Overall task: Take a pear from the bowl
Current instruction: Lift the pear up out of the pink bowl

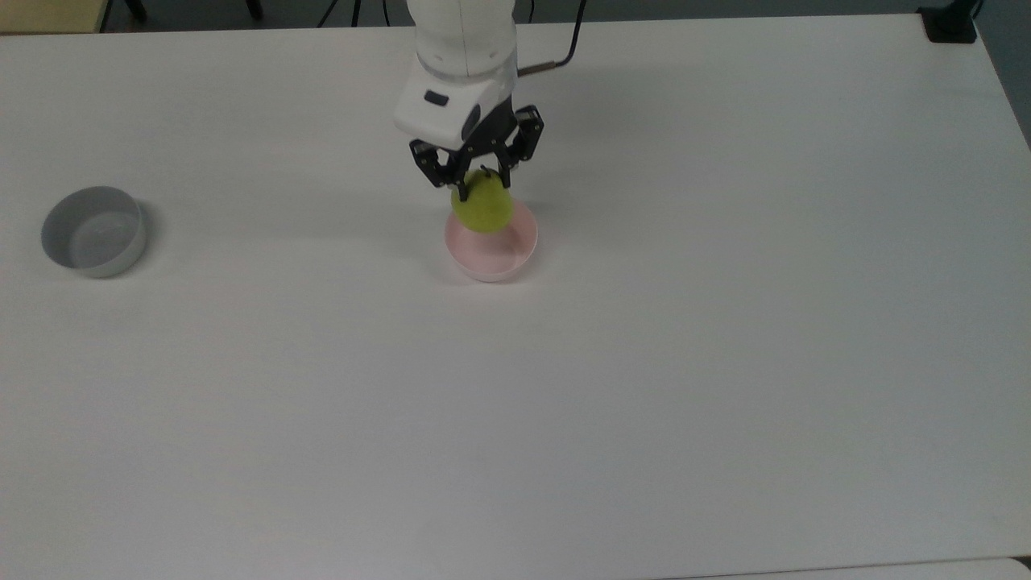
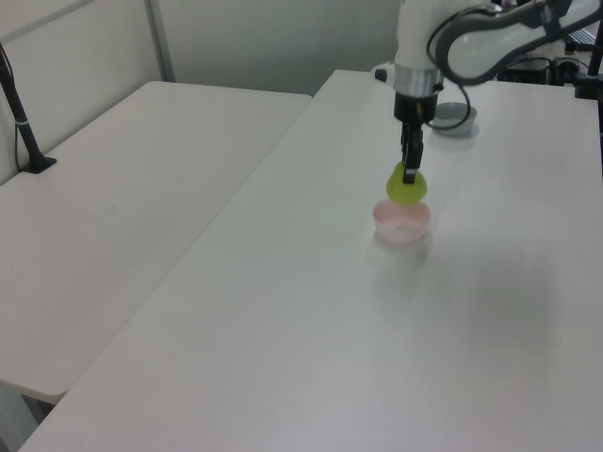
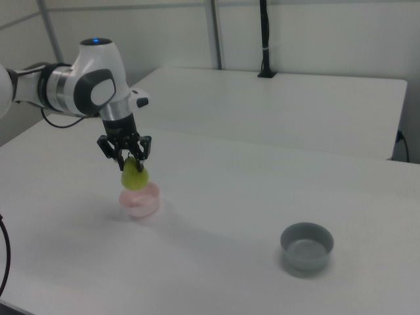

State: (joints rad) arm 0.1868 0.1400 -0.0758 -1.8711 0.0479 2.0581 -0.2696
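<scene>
Pear (image 1: 482, 208) — we log it pinched at its top in the gripper (image 1: 481, 191), hanging clear above the now-empty pink bowl (image 1: 493, 255) — so we judge the pick essentially done, only a secure carry left.

No legible text or labels anywhere.

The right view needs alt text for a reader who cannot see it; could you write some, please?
A white robot arm's gripper holds a yellow-green pear just above a small pink bowl on a white table. A grey bowl sits apart, toward the right view's right.
</scene>
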